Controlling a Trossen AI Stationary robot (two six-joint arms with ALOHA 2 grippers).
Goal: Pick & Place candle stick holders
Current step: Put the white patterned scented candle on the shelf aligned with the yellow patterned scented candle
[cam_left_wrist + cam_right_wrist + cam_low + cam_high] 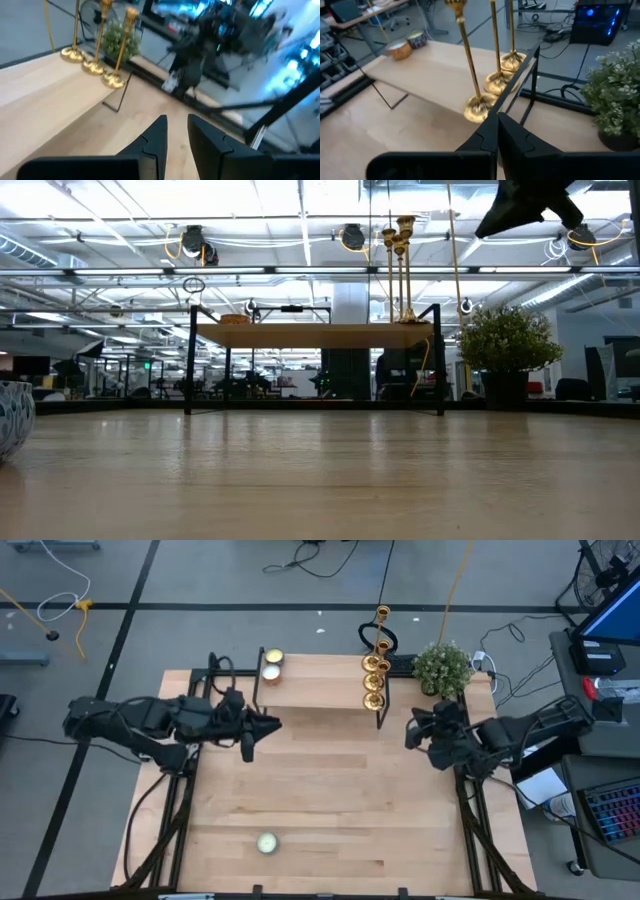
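**Three brass holders lined up on the raised shelf, both arms standing off**

From above we are seeing the three candle stick holders standing in a row at the right end of the raised shelf at the table's far side, their bases close together. Two round candles are sitting at the shelf's left end, and another candle is lying alone near the front of the table. A potted plant is standing just beside the shelf's right end.

The left gripper is hanging over the table in front of the shelf's left part. Its wrist view is showing us what the overhead one hides: the fingers are standing a narrow way apart with nothing between them. The right gripper is waiting right of the shelf; in its wrist view its fingers are pressed together, empty, with the nearest holder's base just beyond them.

The low view is giving us the slim stems rising above the shelf, and what may be a patterned bowl at the edge, though too little is showing for us to be sure.
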